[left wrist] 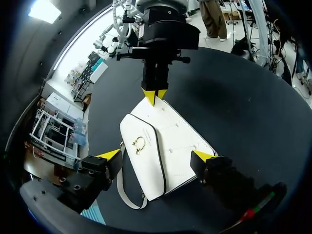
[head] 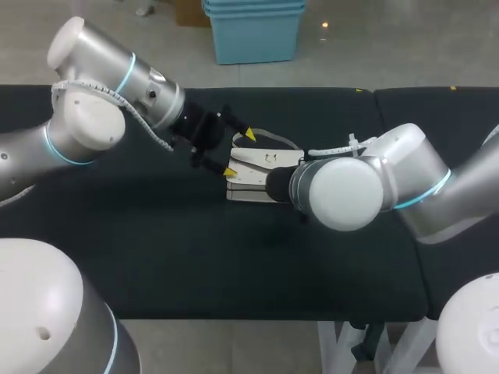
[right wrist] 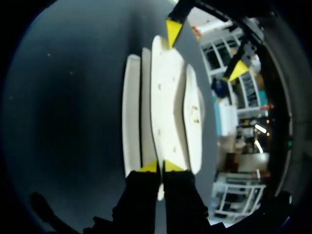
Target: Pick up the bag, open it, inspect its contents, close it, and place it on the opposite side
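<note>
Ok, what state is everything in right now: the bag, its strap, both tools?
bag: lying flat, flap down, clasp side up.
strap: slack, looped beside the bag.
left tool: open, one finger on either side of the bag.
right tool: shut on the bag's edge.

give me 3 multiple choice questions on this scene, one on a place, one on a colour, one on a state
1. Where is the bag?
A in a tray
B flat on the black table
C hanging from a hook

2. What colour is the bag?
A white
B red
C green

3. How do the left gripper's fingers stand?
A spread wide
B pressed together
C out of view

1 B: the bag lies on the table.
2 A: its panels are white.
3 A: the left gripper has its fingers far apart, either side of the bag.
</note>
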Robot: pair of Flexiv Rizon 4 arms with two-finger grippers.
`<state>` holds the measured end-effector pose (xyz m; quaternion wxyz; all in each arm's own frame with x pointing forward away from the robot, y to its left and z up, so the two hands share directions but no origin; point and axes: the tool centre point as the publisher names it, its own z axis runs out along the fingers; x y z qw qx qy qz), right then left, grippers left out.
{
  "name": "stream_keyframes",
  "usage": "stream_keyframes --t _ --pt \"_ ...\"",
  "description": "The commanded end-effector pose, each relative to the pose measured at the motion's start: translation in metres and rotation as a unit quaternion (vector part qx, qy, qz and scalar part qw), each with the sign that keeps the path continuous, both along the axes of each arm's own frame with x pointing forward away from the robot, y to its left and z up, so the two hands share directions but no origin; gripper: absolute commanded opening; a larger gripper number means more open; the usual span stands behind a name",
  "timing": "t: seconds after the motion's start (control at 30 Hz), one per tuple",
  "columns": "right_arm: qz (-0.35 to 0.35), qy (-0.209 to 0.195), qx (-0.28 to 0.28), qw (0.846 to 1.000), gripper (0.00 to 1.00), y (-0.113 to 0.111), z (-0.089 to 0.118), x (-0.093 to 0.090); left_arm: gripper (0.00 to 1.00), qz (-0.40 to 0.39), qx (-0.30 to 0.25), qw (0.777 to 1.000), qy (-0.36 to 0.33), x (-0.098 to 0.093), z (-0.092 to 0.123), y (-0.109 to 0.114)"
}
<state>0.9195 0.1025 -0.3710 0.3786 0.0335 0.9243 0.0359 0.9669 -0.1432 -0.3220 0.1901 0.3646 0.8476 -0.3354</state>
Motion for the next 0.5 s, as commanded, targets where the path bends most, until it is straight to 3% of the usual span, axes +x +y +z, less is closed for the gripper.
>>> stream_keyframes --t 0.03,0.2,0.23,0.33,0.5 --pt "0.001 -0.028 0.003 1.0 0.0 -0.001 -0.004 -0.002 0.79 -0.006 -0.021 1.0 -0.015 0.001 -0.014 -0.003" --pt "0.001 -0.028 0.003 1.0 0.0 -0.001 -0.004 -0.002 0.69 -0.016 -0.028 0.999 -0.012 0.005 -0.021 -0.008" --pt "0.001 -0.028 0.003 1.0 0.0 -0.001 -0.004 -0.002 0.63 -0.02 -0.033 0.999 -0.014 0.005 -0.021 -0.009" --pt "0.001 -0.028 0.003 1.0 0.0 -0.001 -0.004 -0.002 0.56 -0.023 -0.036 0.999 -0.018 0.007 -0.023 -0.012" --pt "0.001 -0.028 0.003 1.0 0.0 -0.001 -0.004 -0.002 0.5 -0.029 -0.033 0.998 -0.033 0.007 -0.029 -0.019"
